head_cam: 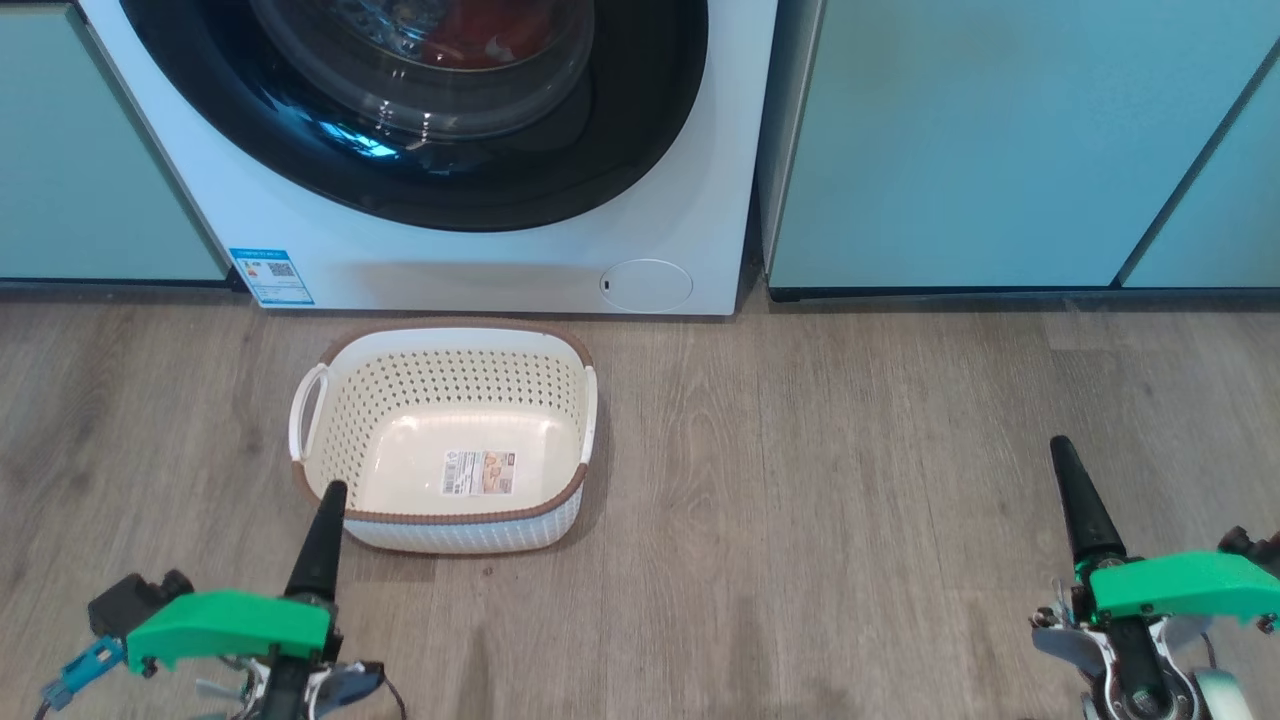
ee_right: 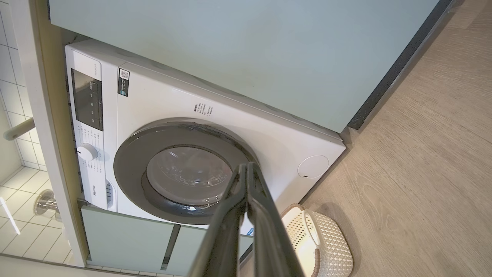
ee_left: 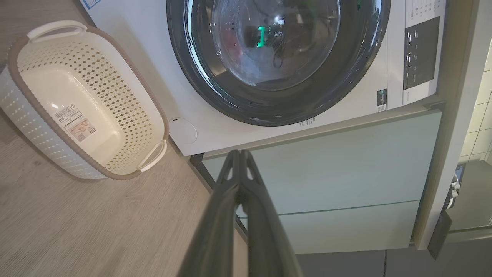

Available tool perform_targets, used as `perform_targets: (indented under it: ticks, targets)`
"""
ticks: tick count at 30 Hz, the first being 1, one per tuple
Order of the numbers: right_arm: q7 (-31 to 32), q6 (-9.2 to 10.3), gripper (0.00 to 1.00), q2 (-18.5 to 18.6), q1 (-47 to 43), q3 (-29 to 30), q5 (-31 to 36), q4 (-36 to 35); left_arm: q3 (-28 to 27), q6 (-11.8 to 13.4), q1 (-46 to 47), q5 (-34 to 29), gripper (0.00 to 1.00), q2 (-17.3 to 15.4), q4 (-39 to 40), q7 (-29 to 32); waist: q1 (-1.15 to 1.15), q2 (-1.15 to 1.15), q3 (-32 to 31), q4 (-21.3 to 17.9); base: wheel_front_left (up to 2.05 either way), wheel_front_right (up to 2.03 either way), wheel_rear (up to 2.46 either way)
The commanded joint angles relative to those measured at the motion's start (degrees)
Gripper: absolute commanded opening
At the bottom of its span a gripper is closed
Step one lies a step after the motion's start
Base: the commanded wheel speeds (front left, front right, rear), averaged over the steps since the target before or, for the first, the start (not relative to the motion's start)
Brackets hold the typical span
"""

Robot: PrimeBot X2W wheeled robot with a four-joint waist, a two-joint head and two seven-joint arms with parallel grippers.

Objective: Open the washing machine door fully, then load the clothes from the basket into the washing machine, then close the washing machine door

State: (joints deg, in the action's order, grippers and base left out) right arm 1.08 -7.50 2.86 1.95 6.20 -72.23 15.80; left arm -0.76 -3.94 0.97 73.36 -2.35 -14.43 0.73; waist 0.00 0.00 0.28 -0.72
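The washing machine [head_cam: 450,260] stands straight ahead with its door [head_cam: 640,130] shut flat against the white front. Red clothes [head_cam: 480,35] show through the door's glass, inside the drum. On the floor in front stands the basket [head_cam: 450,345], holding nothing but its label sticker. My left gripper [head_cam: 330,495] is shut and holds nothing, its tip over the basket's near left corner. My right gripper [head_cam: 1062,450] is shut too, far to the right above bare floor. In the wrist views, left gripper [ee_left: 239,154] and right gripper [ee_right: 246,165] show their fingers pressed together, pointing toward the machine [ee_right: 161,96].
Pale teal cabinets [head_cam: 1000,140] flank the machine on both sides. A small round white flap [head_cam: 646,285] sits at the machine's lower right. Wood-look floor [head_cam: 850,500] stretches wide to the basket's right. Beyond the machine's control panel [ee_right: 87,100] lies white tiling [ee_right: 15,181].
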Motion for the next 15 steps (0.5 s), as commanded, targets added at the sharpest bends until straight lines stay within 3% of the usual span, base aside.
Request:
perform_targets:
  ticks: [1,15]
  targets:
    - [0.6,0.0,0.0,0.0,3.5,-0.6,-1.9,-1.8,-2.1,-0.8,3.2,1.8,0.0,-0.9,1.4,0.5,0.0,0.0,0.0,0.0,0.0,0.0,0.0]
    - [2.8,0.01,0.0,0.0,3.8,-0.2,-10.1,-1.8,-3.5,-2.0,4.1,9.7,0.0,-0.9,1.0,2.7,0.0,0.0,0.0,0.4,0.0,0.0,0.0]
